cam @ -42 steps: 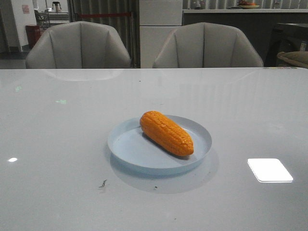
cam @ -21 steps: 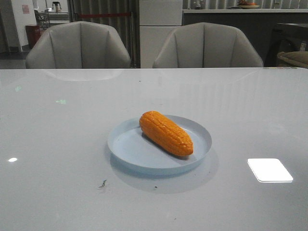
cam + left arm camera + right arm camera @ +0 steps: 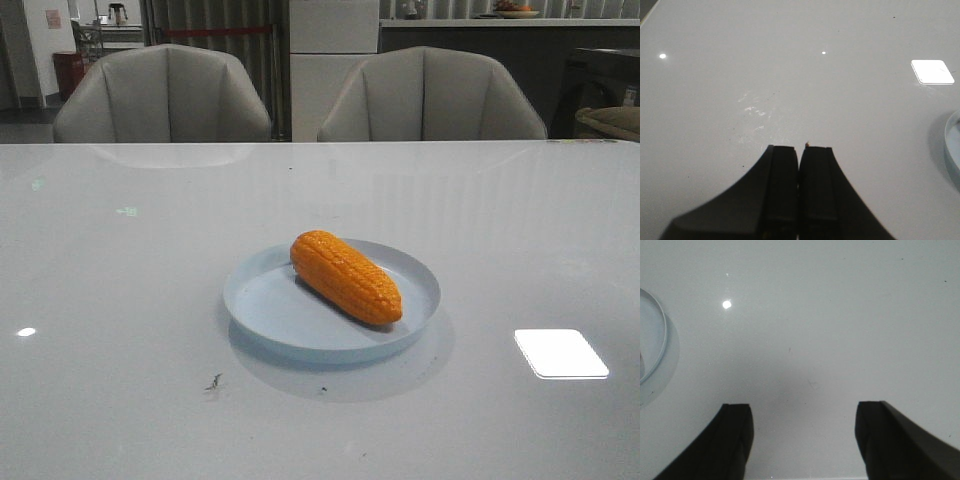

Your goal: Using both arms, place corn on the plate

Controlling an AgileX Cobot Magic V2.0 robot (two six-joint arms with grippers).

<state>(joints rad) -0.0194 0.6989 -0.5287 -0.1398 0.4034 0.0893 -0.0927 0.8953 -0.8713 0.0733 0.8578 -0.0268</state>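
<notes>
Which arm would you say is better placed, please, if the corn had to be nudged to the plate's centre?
Probably the right: its claw is open, the left claw shut. Both see only the plate edge; the corn lies on it.

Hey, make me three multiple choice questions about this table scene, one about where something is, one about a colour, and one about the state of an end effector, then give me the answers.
1. Where does the corn lie?
A. on the plate
B. on the bare table beside the plate
C. on a chair

2. What colour is the plate?
A. red
B. pale blue
C. black

3. How do the two end effectors stand?
A. both open
B. both shut
C. left shut, right open

Answers:
1 A: the front view shows the cob lying inside the plate's rim.
2 B: the plate's bare surface is pale blue against the white table.
3 C: the left end effector has its fingers pressed together with nothing between them, while the right end effector has a wide gap over bare table.
</notes>
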